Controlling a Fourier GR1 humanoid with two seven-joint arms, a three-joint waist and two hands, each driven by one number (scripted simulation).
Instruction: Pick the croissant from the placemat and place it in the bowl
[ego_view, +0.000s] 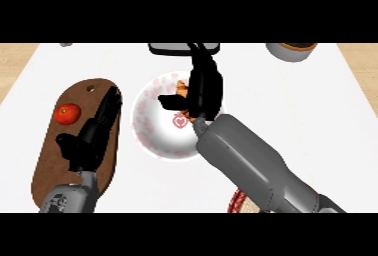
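Right robot hand (201, 92) open above flaky croissant (181, 90) in round white bowl (151, 135); left robot hand (92, 132) open above oval wooden board (63, 145).

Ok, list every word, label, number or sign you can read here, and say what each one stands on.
No readable words, labels or numbers anywhere.
Only sign: a small red heart printed at the bottom of the white bowl, with a pink speckled pattern round its wall, no lettering.
The wooden board, the tomato, the cup at the far edge and the black object beside it show no text.
The right robot hand hides part of the bowl.
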